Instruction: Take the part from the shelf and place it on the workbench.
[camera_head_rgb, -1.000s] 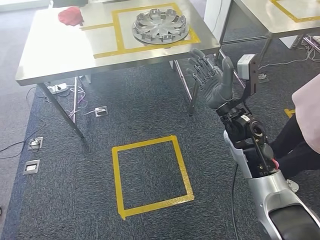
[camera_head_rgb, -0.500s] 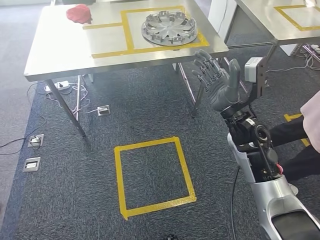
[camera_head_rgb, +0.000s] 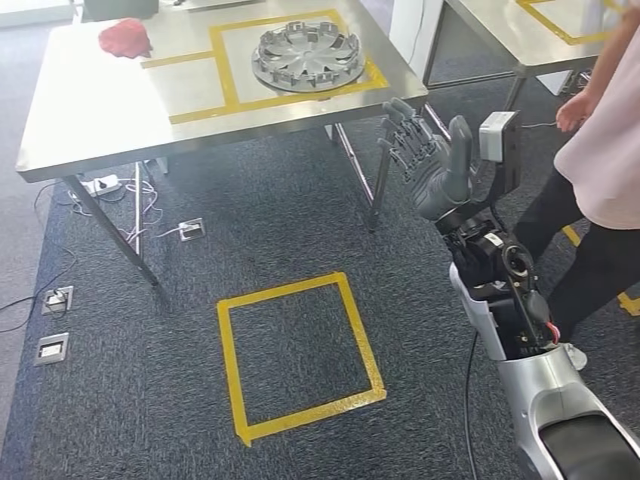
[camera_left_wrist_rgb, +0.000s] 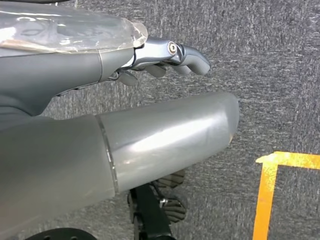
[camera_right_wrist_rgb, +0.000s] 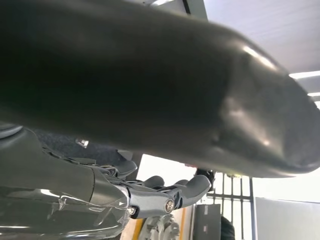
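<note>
A silver wheel-cover part (camera_head_rgb: 309, 57) lies flat on the steel workbench (camera_head_rgb: 90, 110), inside a rectangle of yellow tape (camera_head_rgb: 223, 68) near the bench's far right corner, its rim just touching the tape line along the right side. A red cloth (camera_head_rgb: 125, 37) sits crumpled at the far left corner of the same bench, well apart from the part. The robot's right hand (camera_head_rgb: 426, 160) is raised off the bench's near right corner, below the tabletop edge, fingers spread and pointing upward with the thick thumb apart from them, holding nothing and touching nothing. The left hand (camera_left_wrist_rgb: 113, 145) hangs above dark grey carpet (camera_head_rgb: 287, 220), its fingers extended and nothing in its hold. On the carpet in front of the robot a square outline of yellow tape (camera_head_rgb: 298, 355) is marked, and cables and floor sockets (camera_head_rgb: 51, 348) lie under and beside the bench's left end. A person in a pink top (camera_head_rgb: 604, 150) and dark trousers stands at the right, beside a second steel table (camera_head_rgb: 528, 35).
</note>
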